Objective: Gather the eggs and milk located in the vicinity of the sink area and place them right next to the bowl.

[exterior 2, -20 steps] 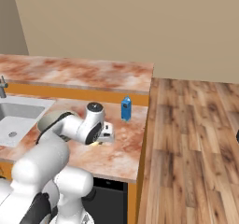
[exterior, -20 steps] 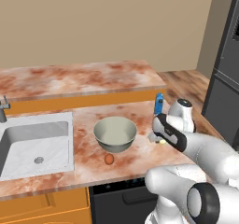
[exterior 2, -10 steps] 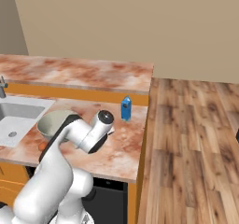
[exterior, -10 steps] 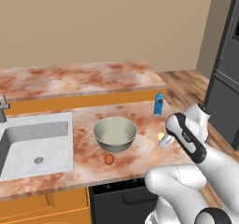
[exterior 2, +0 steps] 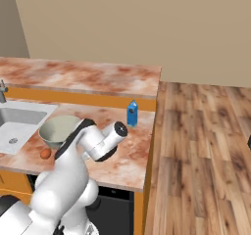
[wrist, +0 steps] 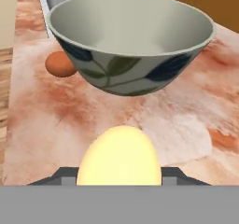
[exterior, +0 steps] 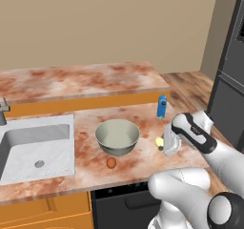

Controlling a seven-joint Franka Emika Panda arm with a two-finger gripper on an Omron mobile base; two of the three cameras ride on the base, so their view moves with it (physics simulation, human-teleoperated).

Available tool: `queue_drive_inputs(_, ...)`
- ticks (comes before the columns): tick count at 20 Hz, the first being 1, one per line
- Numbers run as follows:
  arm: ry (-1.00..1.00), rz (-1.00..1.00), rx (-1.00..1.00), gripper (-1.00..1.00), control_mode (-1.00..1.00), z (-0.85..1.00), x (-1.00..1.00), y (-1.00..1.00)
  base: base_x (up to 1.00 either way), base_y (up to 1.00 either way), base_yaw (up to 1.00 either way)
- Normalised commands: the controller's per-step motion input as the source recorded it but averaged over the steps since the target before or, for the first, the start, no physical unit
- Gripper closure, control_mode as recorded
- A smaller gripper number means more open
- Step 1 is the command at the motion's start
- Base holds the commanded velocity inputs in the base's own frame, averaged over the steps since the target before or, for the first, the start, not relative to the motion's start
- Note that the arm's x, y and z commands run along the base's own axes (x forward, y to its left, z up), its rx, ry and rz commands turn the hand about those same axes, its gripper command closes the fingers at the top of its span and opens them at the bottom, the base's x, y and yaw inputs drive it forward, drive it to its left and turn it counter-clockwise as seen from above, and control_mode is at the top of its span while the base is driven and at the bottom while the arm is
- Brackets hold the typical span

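Countertop [exterior: 143, 161] carrying sink, bowl, milk and two eggs, gripper low beside the bowl.
Sink [exterior: 33, 144] sits at 9 o'clock of the bowl [exterior: 117, 136], well apart. Gripper [exterior: 165, 143] hangs at the bowl's 3 o'clock with the pale yellow egg [exterior: 159, 141] at its tips; whether the fingers pinch it or stand spread I cannot tell. In the hand view that egg [wrist: 119, 157] lies at 6 o'clock, bowl [wrist: 130, 41] beyond. Milk [exterior: 162, 106] stands upright at the bowl's 2 o'clock. Reddish-brown egg [exterior: 111, 162] lies on the counter just beside the bowl at 6 o'clock.
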Motion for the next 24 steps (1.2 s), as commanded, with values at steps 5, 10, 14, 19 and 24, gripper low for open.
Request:
queue_drive_inputs(5,-0.08,0.00,0.01,1.00,-1.00,-0.02,0.25,0.14,0.00,0.00,0.00)
queue_drive_inputs(10,-0.02,0.00,0.00,1.00,-1.00,-0.16,0.13,0.17,0.00,0.00,0.00)
queue_drive_inputs(14,0.00,0.00,0.00,1.00,-1.00,-0.14,0.17,0.30,0.00,0.00,0.00)
queue_drive_inputs(19,0.00,0.00,0.00,1.00,-1.00,-0.03,0.18,0.27,0.00,0.00,0.00)
queue_drive_inputs(24,0.00,0.00,0.00,1.00,-1.00,-0.17,0.05,0.04,0.00,0.00,0.00)
